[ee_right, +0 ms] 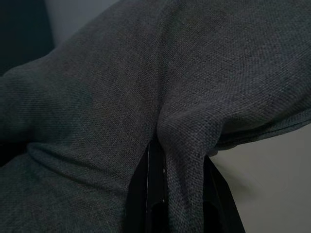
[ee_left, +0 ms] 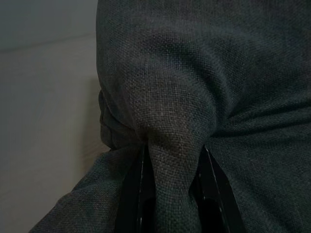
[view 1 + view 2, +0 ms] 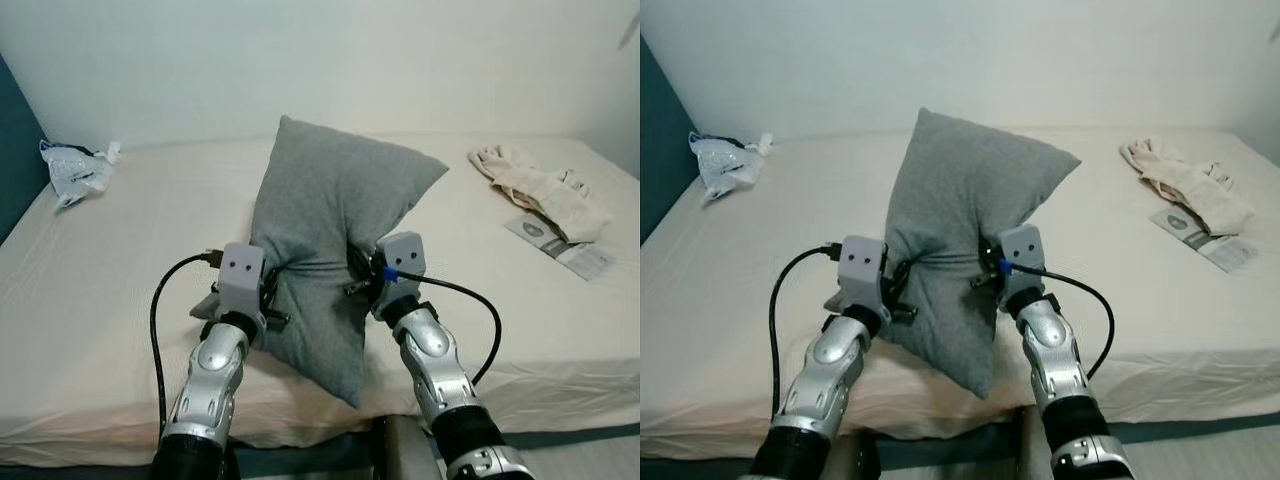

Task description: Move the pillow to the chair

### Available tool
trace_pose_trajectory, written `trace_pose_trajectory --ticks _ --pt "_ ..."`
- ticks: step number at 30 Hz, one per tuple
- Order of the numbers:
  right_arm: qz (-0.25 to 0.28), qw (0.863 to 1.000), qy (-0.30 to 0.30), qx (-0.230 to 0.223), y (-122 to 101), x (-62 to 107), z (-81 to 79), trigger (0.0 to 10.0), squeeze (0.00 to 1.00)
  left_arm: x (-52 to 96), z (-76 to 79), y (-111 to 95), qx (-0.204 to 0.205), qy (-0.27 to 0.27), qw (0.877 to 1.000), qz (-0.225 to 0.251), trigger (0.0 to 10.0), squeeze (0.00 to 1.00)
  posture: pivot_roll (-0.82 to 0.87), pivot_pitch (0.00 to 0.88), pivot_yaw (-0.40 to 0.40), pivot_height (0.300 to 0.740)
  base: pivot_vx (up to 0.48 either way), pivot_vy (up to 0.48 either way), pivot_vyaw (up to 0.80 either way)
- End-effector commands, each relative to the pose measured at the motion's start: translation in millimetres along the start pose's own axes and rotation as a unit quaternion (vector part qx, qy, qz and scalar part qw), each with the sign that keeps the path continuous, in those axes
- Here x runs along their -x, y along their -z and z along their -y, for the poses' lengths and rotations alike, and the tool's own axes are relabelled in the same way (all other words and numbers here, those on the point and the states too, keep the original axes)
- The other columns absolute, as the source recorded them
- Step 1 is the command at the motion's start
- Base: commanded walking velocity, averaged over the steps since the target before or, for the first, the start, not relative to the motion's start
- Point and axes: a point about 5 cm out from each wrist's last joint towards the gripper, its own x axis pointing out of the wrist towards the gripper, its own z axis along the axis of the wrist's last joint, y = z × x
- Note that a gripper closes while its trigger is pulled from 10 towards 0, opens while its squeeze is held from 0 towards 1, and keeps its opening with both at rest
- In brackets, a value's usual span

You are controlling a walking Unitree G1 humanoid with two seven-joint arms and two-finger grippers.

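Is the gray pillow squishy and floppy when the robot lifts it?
Probably squishy: the gray pillow bunches into folds between the left gripper and the right gripper. Likely light, since pinches of fabric hold it up. Its lower corner sags, so it may flop.

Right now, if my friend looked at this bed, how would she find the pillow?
Start at the big cream bed. In its middle, near the front edge, a grey pillow hangs in the air, one corner down, pinched by the left gripper and right gripper. It is the only grey, puffy thing; the plastic bag and beige cloth lie flat.
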Motion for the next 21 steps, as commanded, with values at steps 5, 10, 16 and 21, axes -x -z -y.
trace_pose_trajectory --ticks 5,10,16,21 --pt "0.014 1.000 0.003 0.016 -4 1.9 2.6 10.0 0.00 -2.7 -12.6 -18 -0.027 -0.017 0.998 0.049 10.0 0.00 -0.02 0.036 -0.020 0.595 0.000 0.000 0.00" --pt "0.017 1.000 0.001 0.020 -4 1.9 3.7 10.0 0.00 -6.1 -12.3 -19 -0.022 -0.023 0.998 0.050 10.0 0.00 -0.03 0.034 -0.012 0.620 0.000 0.000 0.00" --pt "0.000 1.000 -0.001 0.001 -1 2.2 4.3 10.0 0.00 -5.3 -9.0 -20 -0.013 -0.013 0.998 0.055 10.0 0.00 -0.03 0.039 -0.012 0.645 0.000 0.000 0.00" --pt "-0.019 1.000 -0.017 0.004 6 2.9 -1.9 10.0 0.00 -4.9 -8.7 -21 -0.007 -0.013 0.998 0.061 10.0 0.00 -0.03 0.042 -0.019 0.645 0.000 0.000 0.00"
